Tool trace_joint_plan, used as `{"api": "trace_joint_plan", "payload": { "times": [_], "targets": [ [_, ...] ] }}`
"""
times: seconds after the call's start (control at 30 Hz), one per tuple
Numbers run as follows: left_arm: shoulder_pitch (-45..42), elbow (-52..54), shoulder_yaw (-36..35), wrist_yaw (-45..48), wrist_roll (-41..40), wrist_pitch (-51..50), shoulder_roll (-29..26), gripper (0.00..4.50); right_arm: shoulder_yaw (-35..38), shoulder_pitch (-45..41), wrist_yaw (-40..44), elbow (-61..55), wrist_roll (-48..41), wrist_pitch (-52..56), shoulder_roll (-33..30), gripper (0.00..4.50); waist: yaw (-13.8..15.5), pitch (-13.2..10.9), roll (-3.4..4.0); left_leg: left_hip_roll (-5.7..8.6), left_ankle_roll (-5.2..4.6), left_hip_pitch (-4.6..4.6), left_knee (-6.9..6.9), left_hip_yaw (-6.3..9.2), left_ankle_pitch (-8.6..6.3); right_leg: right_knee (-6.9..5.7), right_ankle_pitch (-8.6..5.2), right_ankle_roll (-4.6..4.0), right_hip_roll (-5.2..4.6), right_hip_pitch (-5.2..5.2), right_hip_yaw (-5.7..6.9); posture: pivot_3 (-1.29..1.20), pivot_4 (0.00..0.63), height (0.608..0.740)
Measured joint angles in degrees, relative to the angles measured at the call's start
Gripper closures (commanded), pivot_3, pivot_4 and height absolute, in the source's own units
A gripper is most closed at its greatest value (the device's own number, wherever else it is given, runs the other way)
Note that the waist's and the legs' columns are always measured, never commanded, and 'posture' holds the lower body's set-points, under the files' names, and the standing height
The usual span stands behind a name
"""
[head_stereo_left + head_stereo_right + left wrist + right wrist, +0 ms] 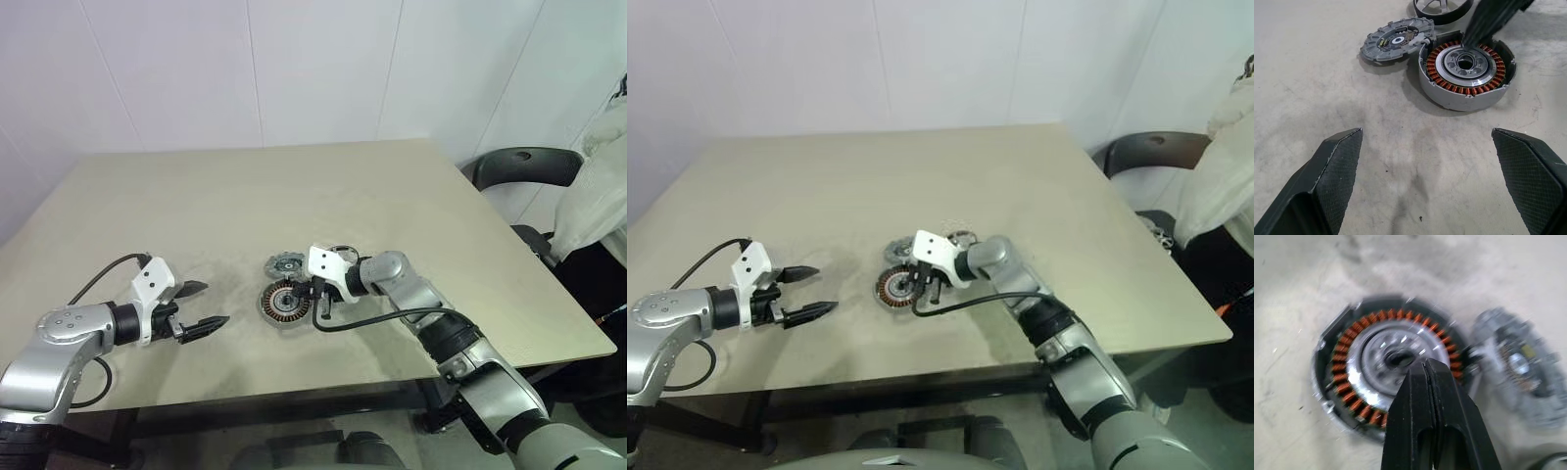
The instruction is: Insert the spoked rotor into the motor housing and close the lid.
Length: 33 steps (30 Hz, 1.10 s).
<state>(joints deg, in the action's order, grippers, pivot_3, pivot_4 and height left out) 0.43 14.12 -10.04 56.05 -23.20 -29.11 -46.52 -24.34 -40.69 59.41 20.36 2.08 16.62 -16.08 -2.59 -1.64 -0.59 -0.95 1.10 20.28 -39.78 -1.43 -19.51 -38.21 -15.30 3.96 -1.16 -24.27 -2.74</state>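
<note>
**Closed right gripper over an empty housing, rotor not yet picked up**

The right gripper (pixel 1425 364) has its two black fingers pressed together with nothing between them, tips poised just above the dark centre of the motor housing (pixel 1465 73). The left gripper (pixel 1435 166) stands with its fingers spread wide and empty, well short of the parts, the housing lying straight ahead of it.

Relative to the right gripper's tips, the housing sits directly beneath. The lid (pixel 1397 44) lies just beside the housing, its notched edge touching or nearly touching the housing's rim. The spoked rotor (pixel 1442 9) lies just beyond the housing, partly hidden behind the right gripper's white bracket.

Likely risks, as I judge them:
- Pressed-together fingers dipping into the housing could scrape the coppery windings or nudge the cup sideways into the lid.
- The lid lies so close that any shove of the housing would move it, making a clean pick harder.
- The rotor lies flat on the table; a thin black rim offers little to pinch, so it may slip or tip on lifting.
- Set down tilted, the rotor could jam against the windings, and the lid would then not seat.

Count: one housing, one lid, one rotor, two grippers.
</note>
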Motion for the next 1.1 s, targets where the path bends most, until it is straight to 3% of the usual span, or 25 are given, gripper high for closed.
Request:
{"api": "trace_joint_plan", "payload": {
  "times": [0.27, 0.57, 1.1],
  "targets": [
    [0.0, 0.0, 0.01, -0.03, 0.01, 0.72, 0.0, 0.0, 2.22, -0.85, 0.73, -2.53, -3.21, 1.91, 1.9, 4.47, 0.01, 0.0, 0.0, 0.04, 0.0, 0.01, 0.05, 0.0, 0.0, 0.01, 0.0, 0.0, -0.2, -0.02, 0.04, 0.0, 0.0, 0.74],
    [0.96, 0.0, 0.02, -0.39, 0.03, 0.8, 0.0, 0.0, -1.78, 2.64, -0.12, 0.95, -0.24, -0.65, 1.53, 4.47, 0.0, 0.01, 0.03, 0.12, 0.0, -0.02, 0.05, -0.01, 0.0, 0.01, 0.0, 0.0, -0.28, 0.02, 0.06, 0.0, 0.0, 0.74],
    [1.02, 0.04, 0.28, -1.19, 0.03, 0.94, 0.33, 0.0, 2.78, 2.01, 0.58, -1.4, -5.95, 5.14, 3.33, 4.47, -0.03, 0.01, 0.02, 0.1, 0.0, 0.01, 0.09, 0.01, 0.0, 0.03, 0.0, 0.0, -0.27, -0.02, 0.07, 0.0, 0.0, 0.74]
  ]
}}
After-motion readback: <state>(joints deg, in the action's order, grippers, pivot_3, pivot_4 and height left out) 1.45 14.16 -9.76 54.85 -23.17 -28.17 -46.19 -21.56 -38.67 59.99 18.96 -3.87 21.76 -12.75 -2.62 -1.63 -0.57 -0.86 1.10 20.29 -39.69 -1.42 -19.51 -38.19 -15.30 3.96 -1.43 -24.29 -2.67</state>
